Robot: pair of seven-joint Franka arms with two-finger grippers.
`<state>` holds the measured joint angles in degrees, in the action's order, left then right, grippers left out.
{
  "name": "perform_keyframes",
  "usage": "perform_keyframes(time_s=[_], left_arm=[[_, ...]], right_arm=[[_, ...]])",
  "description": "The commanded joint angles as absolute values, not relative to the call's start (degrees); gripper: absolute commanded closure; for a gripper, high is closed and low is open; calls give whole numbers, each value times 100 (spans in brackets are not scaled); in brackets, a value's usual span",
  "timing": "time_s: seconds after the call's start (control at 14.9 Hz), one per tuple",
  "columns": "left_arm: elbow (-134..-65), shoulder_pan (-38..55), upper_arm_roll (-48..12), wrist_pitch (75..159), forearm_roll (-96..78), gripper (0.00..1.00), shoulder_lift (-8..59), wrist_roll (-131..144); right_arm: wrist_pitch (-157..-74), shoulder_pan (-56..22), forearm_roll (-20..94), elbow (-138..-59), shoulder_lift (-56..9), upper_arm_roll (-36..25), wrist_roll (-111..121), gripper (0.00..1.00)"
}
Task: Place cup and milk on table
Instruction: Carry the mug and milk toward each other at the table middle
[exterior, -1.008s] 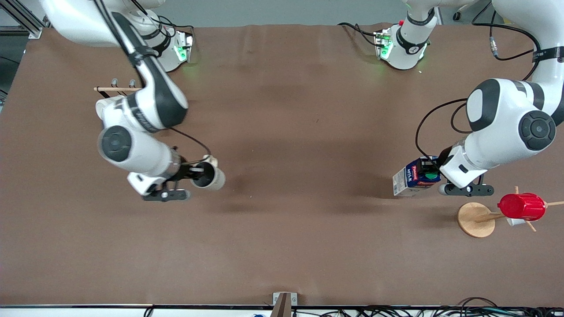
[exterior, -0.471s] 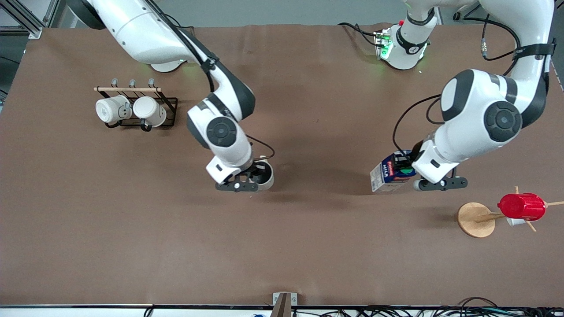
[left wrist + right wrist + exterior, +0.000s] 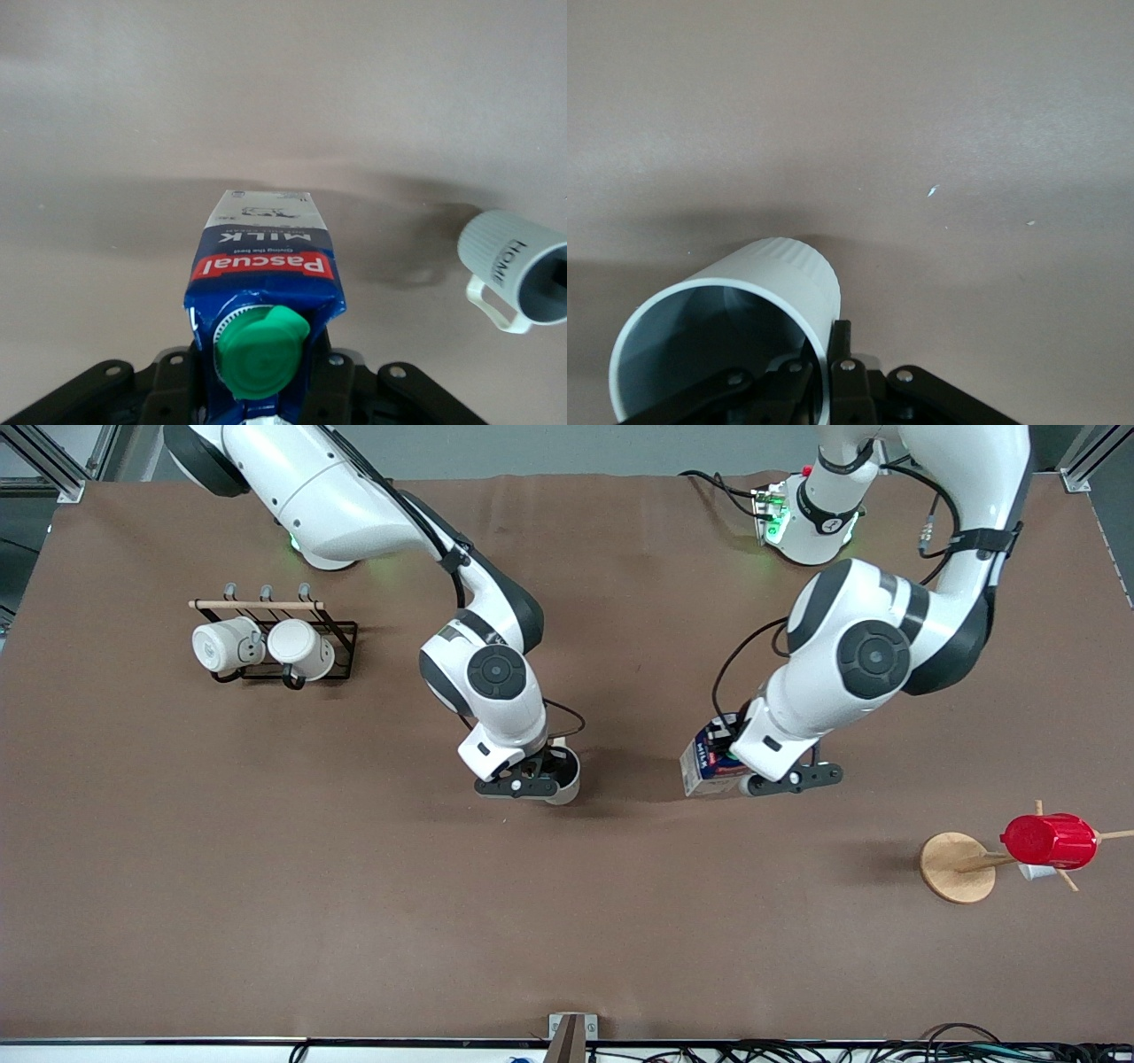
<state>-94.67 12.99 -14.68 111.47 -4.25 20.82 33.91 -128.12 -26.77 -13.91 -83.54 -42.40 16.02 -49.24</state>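
We see the right gripper over the middle of the worktop, its jaws clamped on the rim of the cup, one finger inside the grey interior and one outside. The cup hangs tilted, mouth toward the wrist camera. At about three o'clock from it in the front view, the left gripper holds the milk, jaws closed narrowly on the carton's gabled top just beneath the green cap. The milk hangs above the worktop, casting a shadow below. Both objects are near each other, not touching.
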Motion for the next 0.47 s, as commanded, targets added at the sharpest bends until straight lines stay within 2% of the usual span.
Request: perform_keyframes(time_s=[0.0,0.13,0.2,0.27,0.34,0.4], left_arm=[[-9299,1555,-1450,11302,-448,57,2319,3839],[-9054,1739,-1450,11355,-431,57,2548,4130],[-8914,1879,-1450,11355,-431,57,2671,4227],[-8790,1950,-1441,11355,-431,57,2794,4349],[-8667,1960,-1450,11355,-431,57,2899,4455],[-8588,2012,-1441,11364,-439,57,2979,4526]], right_arm=[[-12841,-2681,-1591,-8262,-4333,1608,-5080,86],[-12919,-2698,-1608,-8262,-4412,1608,-5080,77],[-12929,-2698,-1600,-8262,-4403,1608,-5080,68],[-12929,-2698,-1600,-8262,-4403,1608,-5080,54],[-12911,-2698,-1591,-8262,-4386,1608,-5080,31],[-12868,-2690,-1582,-8262,-4342,1617,-5080,13]])
